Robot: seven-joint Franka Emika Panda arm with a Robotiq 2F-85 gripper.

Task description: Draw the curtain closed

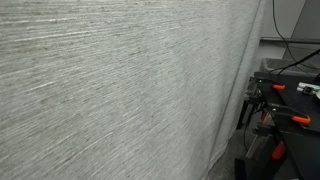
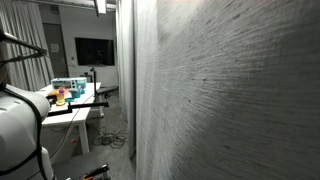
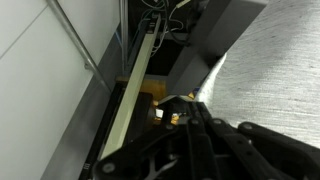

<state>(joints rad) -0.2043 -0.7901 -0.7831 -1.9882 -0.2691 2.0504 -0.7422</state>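
Now the curtain is hanging across nearly the whole exterior view, and the fingers are sitting right at its edge, presumably for pulling, grip impossible to tell.

The arm shows in an exterior view as a smooth, rounded white shell with a dark band along its edge. In the wrist view the end effector is black, angular linkage, seemingly matte

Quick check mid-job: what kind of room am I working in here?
Probably a lab or workshop: a wall screen, a white worktable, and orange-handled clamps near the curtain.
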